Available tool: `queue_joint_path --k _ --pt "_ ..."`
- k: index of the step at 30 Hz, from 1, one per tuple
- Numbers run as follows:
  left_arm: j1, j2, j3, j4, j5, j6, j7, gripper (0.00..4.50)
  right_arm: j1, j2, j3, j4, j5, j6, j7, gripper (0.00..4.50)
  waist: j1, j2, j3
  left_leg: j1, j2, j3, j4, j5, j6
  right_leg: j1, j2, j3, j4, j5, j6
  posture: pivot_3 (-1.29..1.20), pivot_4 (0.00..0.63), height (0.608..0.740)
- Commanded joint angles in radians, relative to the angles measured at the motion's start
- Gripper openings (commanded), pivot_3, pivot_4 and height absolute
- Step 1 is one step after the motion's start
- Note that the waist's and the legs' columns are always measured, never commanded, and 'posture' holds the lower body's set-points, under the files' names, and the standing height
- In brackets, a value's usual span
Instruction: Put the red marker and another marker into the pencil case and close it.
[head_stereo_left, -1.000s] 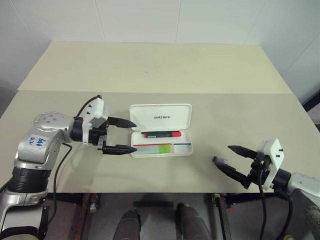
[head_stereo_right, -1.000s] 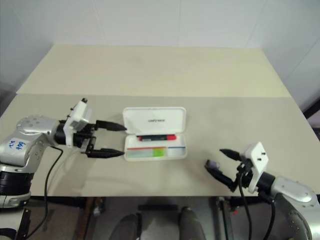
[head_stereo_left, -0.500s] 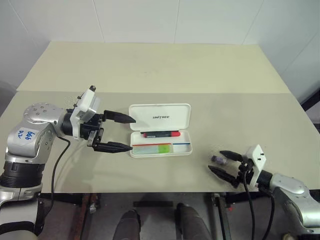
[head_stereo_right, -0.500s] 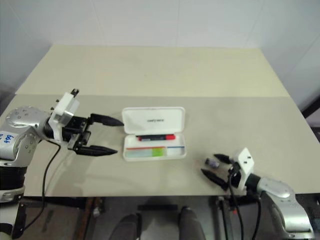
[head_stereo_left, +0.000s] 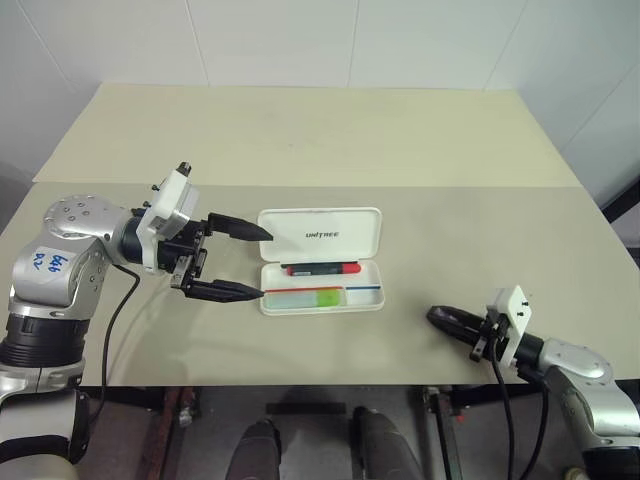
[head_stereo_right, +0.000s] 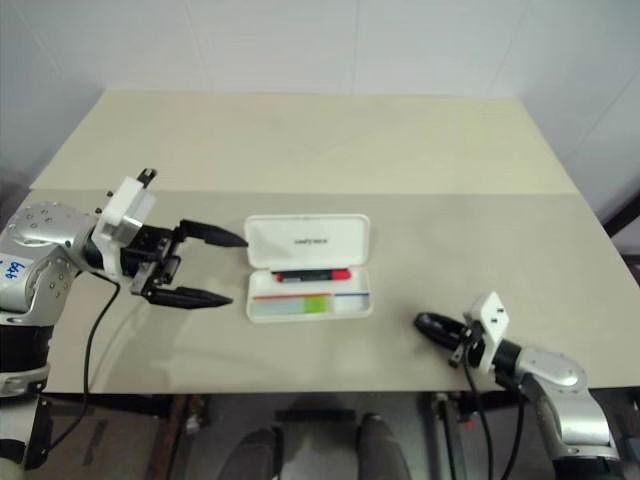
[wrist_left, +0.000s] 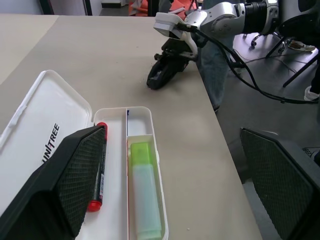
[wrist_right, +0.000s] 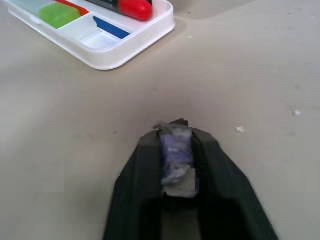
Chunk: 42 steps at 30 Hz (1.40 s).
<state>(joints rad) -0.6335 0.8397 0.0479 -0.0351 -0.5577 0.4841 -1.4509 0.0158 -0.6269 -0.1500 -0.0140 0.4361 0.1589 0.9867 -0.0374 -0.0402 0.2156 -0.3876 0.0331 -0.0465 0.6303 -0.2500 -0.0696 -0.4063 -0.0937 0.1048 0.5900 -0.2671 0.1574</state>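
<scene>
Between the right gripper (wrist_right: 176, 150) jaws sits a small purple-grey object (wrist_right: 176, 159), pinched tight. Left gripper (head_stereo_left: 238, 262) hangs wide open at the pencil case's (head_stereo_left: 322, 235) nine o'clock; red marker (head_stereo_left: 322, 268) and green highlighter (head_stereo_left: 305, 296) lie inside, lid up.

Beige table (head_stereo_left: 300, 130), two tops butted together, seam running across just behind the middle. White tiled wall (head_stereo_left: 300, 40) behind it. Small purplish-grey object (wrist_right: 176, 155) near the front right edge, can't tell what it is. Past the table edge: grey floor (wrist_left: 280, 100), black cables (wrist_left: 260, 90) and someone's jeans-clad leg (wrist_left: 212, 75).
</scene>
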Motion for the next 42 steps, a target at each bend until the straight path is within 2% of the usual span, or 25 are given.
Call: queue_joint_path --k 1,6,11,18,22,25,34,42 --pt "-0.013 0.017 0.009 -0.009 0.000 -0.024 -0.010 4.50 0.005 -0.019 -0.006 -0.041 0.004 -0.005 0.021 0.41 0.000 0.000 0.000 0.000 0.000 0.000 0.000 0.000 0.000 0.000 0.000 0.000 0.000 0.000 0.000 0.00 0.150 0.740" --pt "0.018 0.019 0.012 -0.002 0.012 -0.058 -0.018 4.50 -0.056 -0.046 -0.011 -0.095 -0.002 0.021 0.008 0.41 -0.005 0.001 0.000 0.000 0.000 0.000 0.000 0.000 0.000 0.000 0.000 0.000 0.000 0.000 -0.001 0.00 0.150 0.740" --pt "0.086 0.029 0.029 0.009 0.024 -0.115 -0.031 4.50 -0.244 -0.069 0.064 -0.193 0.012 0.074 0.046 0.41 -0.022 0.002 0.001 0.000 0.000 0.000 0.001 0.000 0.000 -0.001 0.000 0.000 0.001 0.000 -0.001 0.00 0.150 0.740" --pt "0.125 0.027 0.031 0.015 0.031 -0.160 -0.027 4.50 -0.442 -0.005 0.228 -0.089 -0.042 0.050 0.134 0.41 -0.016 0.002 0.001 -0.002 0.000 0.000 0.000 0.000 -0.001 -0.002 0.000 0.000 0.001 0.000 0.000 0.00 0.150 0.740" --pt "0.133 0.021 0.030 -0.003 0.027 -0.160 -0.011 4.50 -0.534 0.046 0.332 0.056 -0.113 -0.032 0.222 0.41 -0.018 0.002 0.001 -0.003 0.000 0.000 -0.001 0.000 0.000 -0.003 0.000 0.000 0.001 0.002 0.005 0.00 0.150 0.740" --pt "0.141 0.022 0.035 -0.023 0.019 -0.151 0.002 4.50 -0.566 0.059 0.354 0.132 -0.135 -0.070 0.264 0.41 -0.017 0.002 0.001 -0.003 0.000 -0.001 -0.002 -0.001 0.000 -0.004 0.000 0.000 0.003 0.005 0.013 0.00 0.150 0.740" --pt "0.188 0.032 0.057 -0.076 0.003 -0.132 0.035 4.50 -0.599 0.078 0.369 0.269 -0.172 -0.134 0.328 0.41 -0.021 0.002 0.001 -0.002 0.000 -0.001 -0.001 -0.001 0.000 -0.004 0.000 0.000 0.003 0.005 0.013 0.00 0.150 0.740" --pt "0.190 0.033 0.060 -0.076 0.003 -0.133 0.045 4.50 -0.639 0.131 0.377 0.311 -0.195 -0.142 0.329 0.41 -0.022 0.002 0.001 -0.001 0.000 -0.001 -0.001 -0.001 -0.001 -0.004 0.000 0.000 0.005 0.005 0.012 0.00 0.150 0.740"
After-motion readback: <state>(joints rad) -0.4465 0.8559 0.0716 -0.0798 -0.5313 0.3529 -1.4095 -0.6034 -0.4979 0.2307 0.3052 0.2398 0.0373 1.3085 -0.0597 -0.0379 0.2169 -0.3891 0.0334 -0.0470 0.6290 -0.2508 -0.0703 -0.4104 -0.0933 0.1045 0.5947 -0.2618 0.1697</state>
